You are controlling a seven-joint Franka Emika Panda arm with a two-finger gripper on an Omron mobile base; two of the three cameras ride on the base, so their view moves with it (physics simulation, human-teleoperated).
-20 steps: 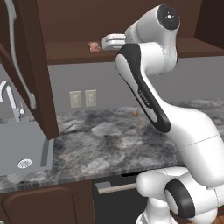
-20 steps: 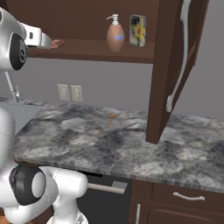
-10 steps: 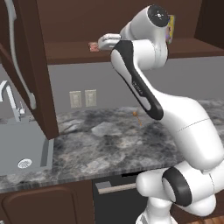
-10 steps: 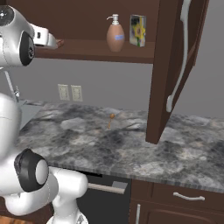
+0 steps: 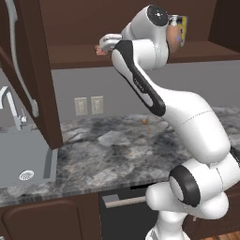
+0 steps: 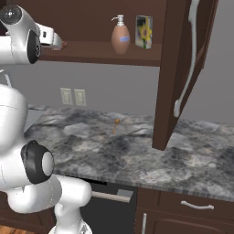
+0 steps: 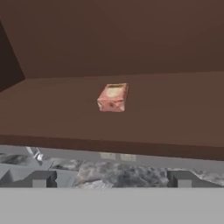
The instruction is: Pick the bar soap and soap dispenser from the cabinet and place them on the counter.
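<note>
The bar soap (image 7: 113,97), a small orange-pink block with a paler top, lies on the brown shelf of the cabinet (image 7: 175,118), straight ahead of my open gripper (image 7: 111,179) and a short way from its tips. In the left base view my gripper (image 5: 103,46) is raised to the shelf's front edge, just right of the bar soap (image 5: 97,49). The right base view has the gripper (image 6: 57,42) close to the bar soap (image 6: 64,44). The brown soap dispenser (image 6: 120,35) stands upright further right on the shelf. The marbled counter (image 6: 114,146) lies below.
A flat yellow-and-blue box (image 6: 144,32) stands beside the dispenser. Both cabinet doors hang open: one on the left (image 5: 33,75), one on the right (image 6: 183,68). A grey sink (image 5: 23,159) with a faucet (image 5: 11,108) sits in the counter's left end.
The arm has swung left along the shelf, bringing the open gripper closer to the bar soap. Soap, dispenser and box have not moved.
</note>
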